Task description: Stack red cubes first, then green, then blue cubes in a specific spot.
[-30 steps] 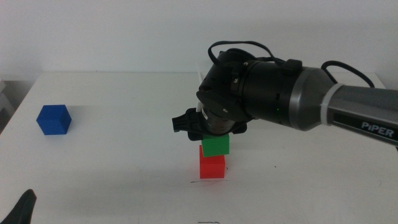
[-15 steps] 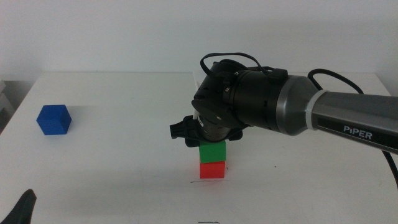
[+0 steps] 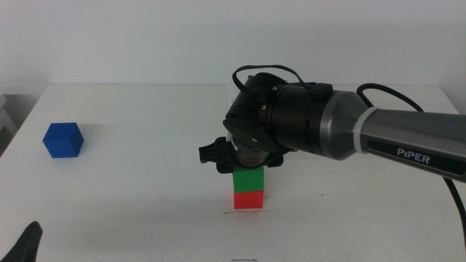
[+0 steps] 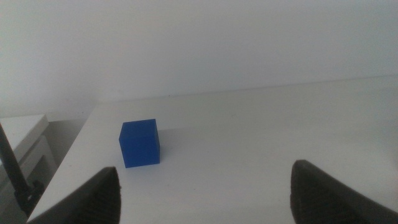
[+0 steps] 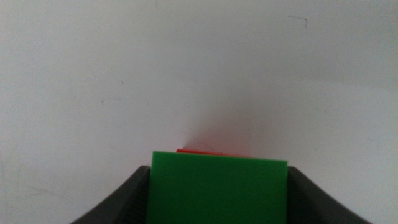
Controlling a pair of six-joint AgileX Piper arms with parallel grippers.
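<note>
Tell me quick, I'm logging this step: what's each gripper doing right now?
Left gripper: open, empty, facing the blue cube.
Right gripper: shut on the green cube, which sits on the red cube.

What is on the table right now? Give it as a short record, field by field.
red cube: on the table, bottom of the stack
green cube: on the red cube, held between the right fingers
blue cube: alone at the table's far left, untouched
right gripper: over the stack, shut on the green cube
left gripper: waiting, open, facing the blue cube
stack: two of three cubes in place
</note>
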